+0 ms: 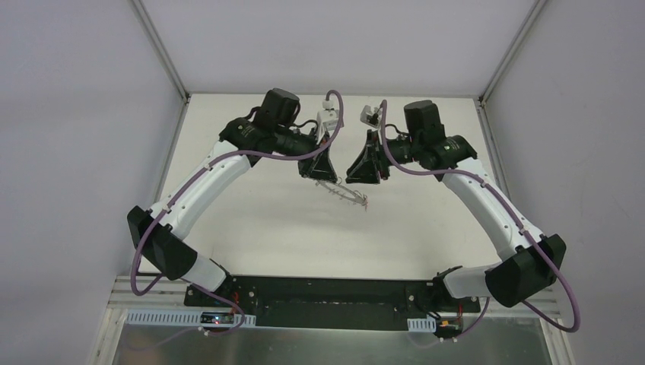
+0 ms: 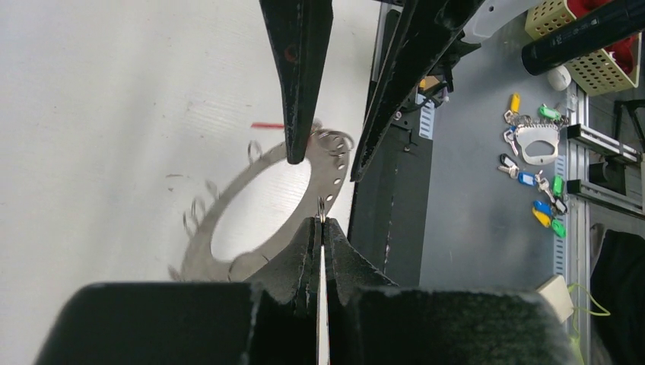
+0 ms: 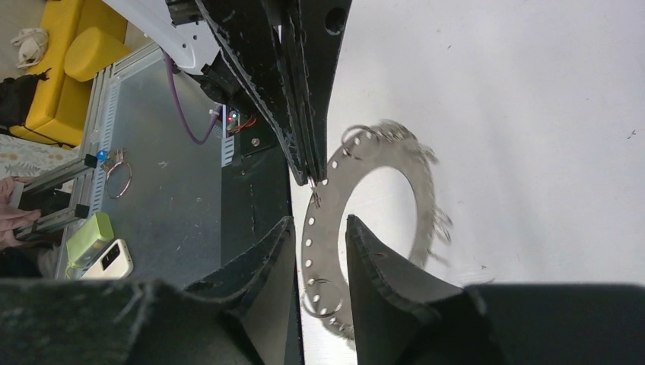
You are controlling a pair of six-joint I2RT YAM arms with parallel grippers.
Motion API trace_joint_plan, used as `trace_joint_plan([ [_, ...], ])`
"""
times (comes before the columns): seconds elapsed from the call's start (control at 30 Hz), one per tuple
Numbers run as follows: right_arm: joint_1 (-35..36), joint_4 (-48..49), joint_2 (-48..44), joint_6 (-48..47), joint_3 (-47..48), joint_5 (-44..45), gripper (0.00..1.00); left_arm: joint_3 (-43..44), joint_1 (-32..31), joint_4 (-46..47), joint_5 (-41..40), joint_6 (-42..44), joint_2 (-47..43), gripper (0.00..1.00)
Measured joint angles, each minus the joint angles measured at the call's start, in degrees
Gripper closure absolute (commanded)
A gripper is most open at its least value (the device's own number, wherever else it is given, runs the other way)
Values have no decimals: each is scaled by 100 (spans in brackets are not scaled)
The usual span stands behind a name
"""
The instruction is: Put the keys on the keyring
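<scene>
The keyring is clamped by the closed left pincer and not yet reached by the part-open right pincer. In a yellow basket, red items are seen.

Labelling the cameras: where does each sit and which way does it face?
Top external: above and behind, looking down on the table; left arm and right arm show.
Left wrist: on that wrist, facing the near edge; shut left gripper pinches the keyring.
Right wrist: likewise; open right gripper is still short of the ring's band.
Both wrist views share the keyring and the opposite gripper.
</scene>
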Motion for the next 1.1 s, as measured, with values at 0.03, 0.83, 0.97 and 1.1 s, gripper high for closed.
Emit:
trace_joint_plan([
  [0.03, 4, 15, 2, 4, -37, -17, 67, -15, -13, 26, -17, -2, -15, 100],
  [0.83, 157, 592, 127, 345, -354, -310, 78, -321, -31, 529, 15, -463, -57, 100],
  [0.97, 164, 597, 140, 341, -376, -310, 85, -321, -31, 542, 33, -501, -57, 100],
  [1.1, 166, 610, 166, 332, -376, -326, 97, -321, -31, 540, 31, -527, -57, 100],
])
